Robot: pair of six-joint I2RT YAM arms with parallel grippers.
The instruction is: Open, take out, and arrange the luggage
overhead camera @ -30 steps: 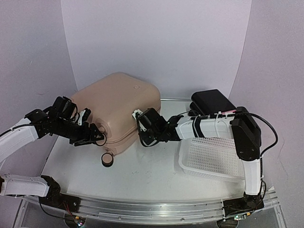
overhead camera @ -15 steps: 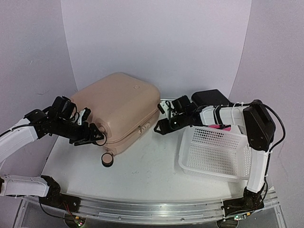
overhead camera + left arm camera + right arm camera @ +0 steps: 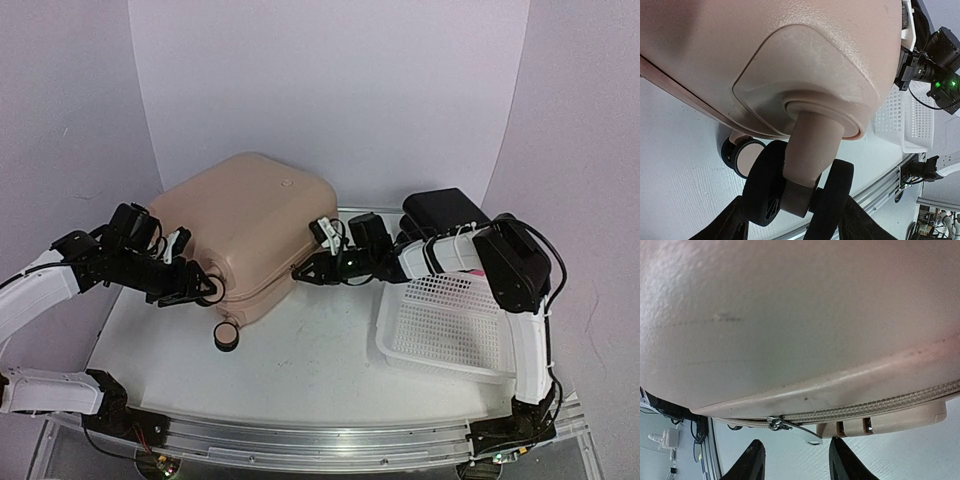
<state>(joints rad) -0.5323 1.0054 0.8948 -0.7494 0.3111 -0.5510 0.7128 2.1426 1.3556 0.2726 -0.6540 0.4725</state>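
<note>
The pale pink luggage (image 3: 250,225) lies shut on the table, its zip seam facing the arms. My left gripper (image 3: 197,287) is shut on one of its black double wheels (image 3: 797,192), with a finger (image 3: 732,225) on each side. A second wheel (image 3: 226,336) rests on the table and also shows in the left wrist view (image 3: 742,157). My right gripper (image 3: 312,270) is open at the luggage's right front edge. In the right wrist view the silver zip pull (image 3: 797,432) hangs from the zip seam (image 3: 880,407) just above the gap between my open fingers (image 3: 752,462).
A white perforated basket (image 3: 450,325) sits at the right, under the right arm. A black box (image 3: 445,210) stands behind it. The table's metal front rail (image 3: 320,440) runs along the near edge. Pale walls close in the back and sides.
The right gripper pulled back to the right, away from the luggage, then returned to its zip edge. The left gripper has kept its hold on the wheel.
</note>
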